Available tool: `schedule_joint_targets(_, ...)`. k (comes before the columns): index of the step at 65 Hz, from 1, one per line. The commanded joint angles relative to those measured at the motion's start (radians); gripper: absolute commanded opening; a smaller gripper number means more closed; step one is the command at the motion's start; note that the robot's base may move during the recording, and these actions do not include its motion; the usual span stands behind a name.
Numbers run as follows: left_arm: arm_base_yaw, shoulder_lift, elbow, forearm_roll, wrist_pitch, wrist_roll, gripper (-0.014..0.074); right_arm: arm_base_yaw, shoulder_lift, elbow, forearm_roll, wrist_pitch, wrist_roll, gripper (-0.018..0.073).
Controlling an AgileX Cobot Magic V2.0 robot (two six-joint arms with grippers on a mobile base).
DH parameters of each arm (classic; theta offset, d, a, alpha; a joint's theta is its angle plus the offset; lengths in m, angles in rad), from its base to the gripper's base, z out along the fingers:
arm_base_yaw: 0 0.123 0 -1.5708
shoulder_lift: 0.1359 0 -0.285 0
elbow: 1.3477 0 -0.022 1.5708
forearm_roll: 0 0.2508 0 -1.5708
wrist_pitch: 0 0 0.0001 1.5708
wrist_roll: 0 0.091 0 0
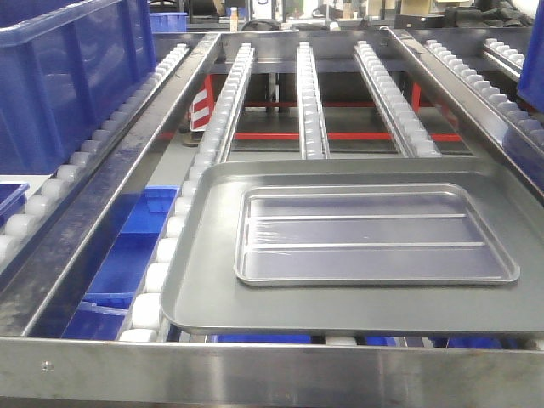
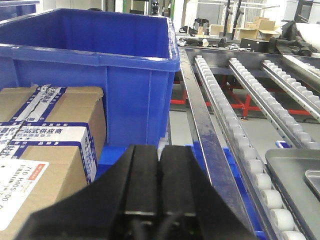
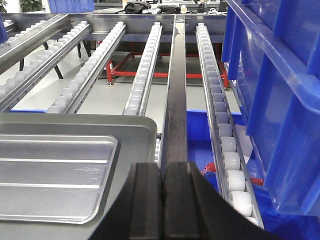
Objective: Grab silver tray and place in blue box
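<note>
Roller-track station, contents from left to right:

- Blue box (image 1: 68, 76): deep ribbed crate, far left, upright on the outer track, well apart from the trays.
- Cardboard carton (image 2: 50, 125): printed tape and a white label, touching or just in front of the box's near wall in the left wrist view.
- Left gripper (image 2: 159, 150): black fingers pressed together, nothing between them.
- Small blue bins (image 1: 127, 255): below the rollers.
- Grey tray (image 1: 204, 297): large and dull, resting on the white rollers at the near end.
- Silver tray (image 1: 374, 234): shiny, two ridges, lying flat inside the grey tray.
- Right gripper (image 3: 162, 167): fingers together, holding nothing, above the grey tray's right corner.
- Second blue crate (image 3: 280, 100): far right.
</note>
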Motion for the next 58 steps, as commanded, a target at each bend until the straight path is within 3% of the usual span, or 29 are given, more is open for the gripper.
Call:
schedule_joint_targets(1, -0.007, -0.019, -0.002, -0.007, -0.09, 0.003, -0.0098, -0.002, -0.021, 0.003, 0.001, -0.088, -0.009, 0.0053)
schedule_joint_targets(45, -0.007, -0.019, -0.002, -0.007, -0.101, 0.003, -0.0098, -0.002, -0.021, 0.003, 0.0, -0.104, -0.009, 0.0052)
schedule_joint_targets(54, -0.007, -0.019, -0.03, -0.007, -0.142, 0.003, -0.0097, -0.002, -0.021, -0.006, 0.001, -0.211, -0.006, 0.0052)
schedule_joint_targets(58, -0.007, -0.006, -0.098, -0.003, -0.098, 0.003, -0.0097, -0.001, -0.019, -0.057, 0.001, -0.223, 0.018, 0.0052)
